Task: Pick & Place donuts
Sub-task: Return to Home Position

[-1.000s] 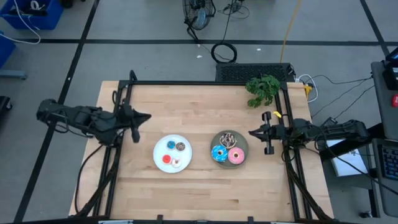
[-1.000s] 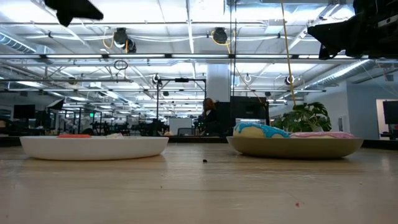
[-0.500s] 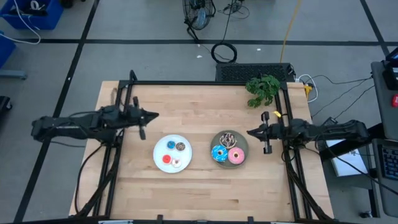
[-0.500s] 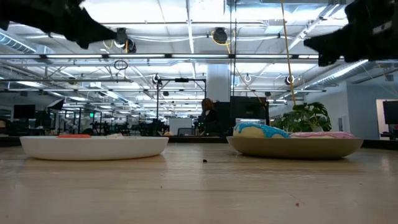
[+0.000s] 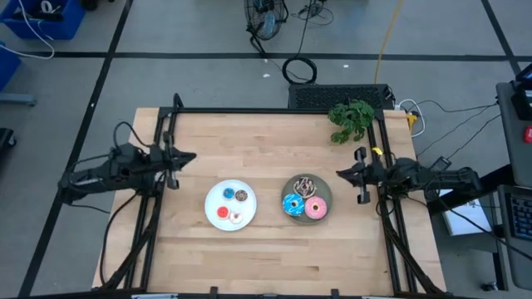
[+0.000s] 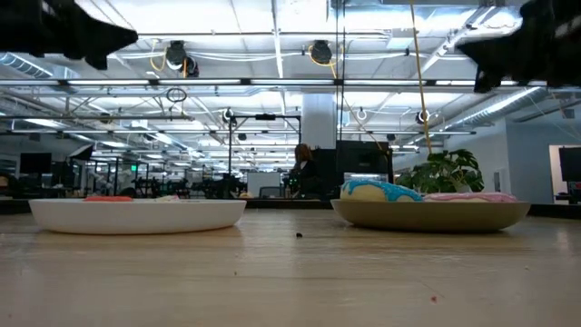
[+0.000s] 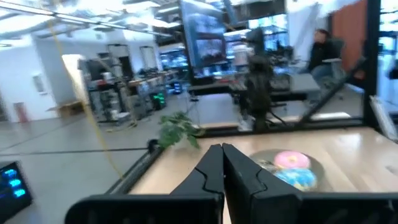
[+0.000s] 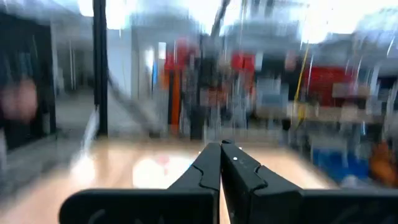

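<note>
**Ahead of both pairs of closed jaws, seven toy donuts lie on two plates**

Ahead of the left jaws and off to one side, well apart from them, four small rings sit on a round white plate [image 5: 211,204]. They are a tiny blue donut [image 5: 229,194], a tiny brown donut [image 5: 241,196], a tiny red donut [image 5: 223,213] and a tiny white donut [image 5: 235,218]. Near the tips of the right jaws, but not touching them, a round grey plate [image 5: 326,189] carries three larger rings packed close together. These are a brown drizzled donut [image 5: 304,183], a blue sprinkled donut [image 5: 292,205] and a pink donut [image 5: 315,208].

No donut is held. They look like light, glossy toys, likely firm and a little slippery. A sound hold would pinch one side of a ring, with one finger in the hole and one outside. The tiny ones probably need a pinch across the whole ring.

The left gripper [image 5: 191,156] hangs high over the wooden table [image 5: 266,137], its jaws pressed together on nothing. The right gripper [image 5: 339,174] hangs at the opposite side, its jaws likewise pressed together and empty. A small green plant [image 5: 351,119] stands beside the right jaws, at the table's far corner.
</note>
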{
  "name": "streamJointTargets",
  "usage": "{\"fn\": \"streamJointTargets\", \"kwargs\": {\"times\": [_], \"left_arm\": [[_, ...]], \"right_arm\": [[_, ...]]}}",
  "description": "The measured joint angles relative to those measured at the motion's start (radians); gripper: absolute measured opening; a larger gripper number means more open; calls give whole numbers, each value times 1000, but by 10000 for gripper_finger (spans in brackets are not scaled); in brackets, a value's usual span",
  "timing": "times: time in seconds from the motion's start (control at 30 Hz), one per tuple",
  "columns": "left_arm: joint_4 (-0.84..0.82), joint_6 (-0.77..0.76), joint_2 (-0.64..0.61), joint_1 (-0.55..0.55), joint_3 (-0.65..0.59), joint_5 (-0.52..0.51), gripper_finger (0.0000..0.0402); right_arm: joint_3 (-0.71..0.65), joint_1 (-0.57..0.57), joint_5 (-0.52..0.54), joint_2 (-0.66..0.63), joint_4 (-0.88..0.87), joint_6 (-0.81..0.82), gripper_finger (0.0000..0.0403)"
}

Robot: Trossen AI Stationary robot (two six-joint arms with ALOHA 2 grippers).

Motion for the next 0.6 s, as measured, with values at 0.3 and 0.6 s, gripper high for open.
{"fn": "streamJointTargets", "kwargs": {"times": [0.3, 0.6], "left_arm": [[142, -56, -22, -1, -251, 30, 3], [120, -50, -20, 0, -250, 58, 2]], "right_arm": [[-38, 0, 50, 13, 77, 40, 0], [-39, 0, 86, 16, 17, 37, 0]]}}
